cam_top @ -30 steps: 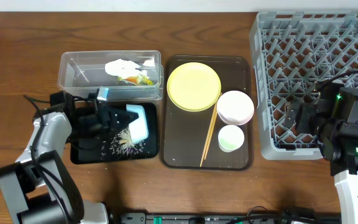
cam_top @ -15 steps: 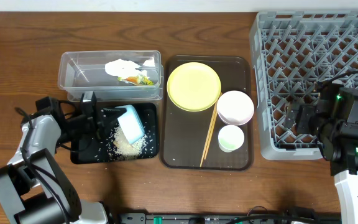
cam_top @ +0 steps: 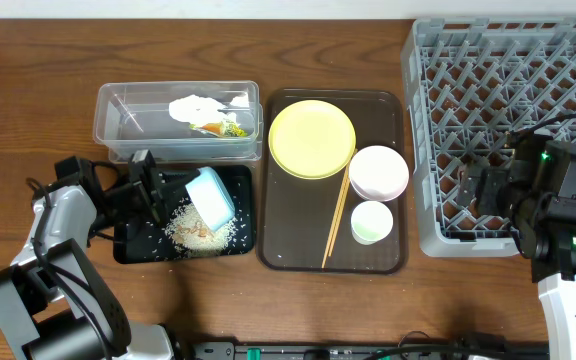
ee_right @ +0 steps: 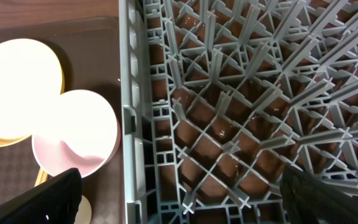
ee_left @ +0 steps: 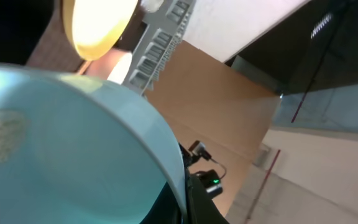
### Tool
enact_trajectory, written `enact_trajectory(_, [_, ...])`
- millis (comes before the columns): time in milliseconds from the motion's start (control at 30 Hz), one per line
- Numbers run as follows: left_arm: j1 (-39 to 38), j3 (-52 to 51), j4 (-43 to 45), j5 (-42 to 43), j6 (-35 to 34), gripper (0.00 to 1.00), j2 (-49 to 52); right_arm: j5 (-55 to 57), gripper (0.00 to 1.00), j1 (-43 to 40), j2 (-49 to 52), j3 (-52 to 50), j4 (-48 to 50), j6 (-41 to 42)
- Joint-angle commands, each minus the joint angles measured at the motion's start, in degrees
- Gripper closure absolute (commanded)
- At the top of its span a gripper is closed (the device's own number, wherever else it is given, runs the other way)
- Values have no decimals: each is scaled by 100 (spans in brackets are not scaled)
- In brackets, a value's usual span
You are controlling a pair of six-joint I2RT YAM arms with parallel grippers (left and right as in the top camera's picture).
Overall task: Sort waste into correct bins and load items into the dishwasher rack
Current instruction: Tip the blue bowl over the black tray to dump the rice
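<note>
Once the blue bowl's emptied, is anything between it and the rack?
Yes. The brown serving tray lies between the light blue bowl and the dishwasher rack, carrying the yellow plate, pink bowl, white cup and chopsticks; carry it over them.

Left gripper point(cam_top: 176, 192), wrist rolled, clamps the tilted bowl point(cam_top: 211, 195) between its fingers; right gripper point(cam_top: 471, 187) hangs, fingers spread wide.

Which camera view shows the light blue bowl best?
The overhead view: the light blue bowl appears whole, tilted over the shallow black rectangular tray, above the whitish rice scraps. The left wrist view shows only its inner wall and rim, close. The right wrist view does not show it.
</note>
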Motion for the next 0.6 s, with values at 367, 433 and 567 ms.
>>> enact_trajectory(367, [24,7,726,-407,2055,94,24,-24,1,59,-37,125,-33,-63])
enact_trajectory(433, [24,7,723,-232,1810,94,26,-22,1,59,-37,125,-33,-63])
enact_trajectory(567, [24,7,704,-236,-186,94,26,-24,1,59,-37,125,-37,-63])
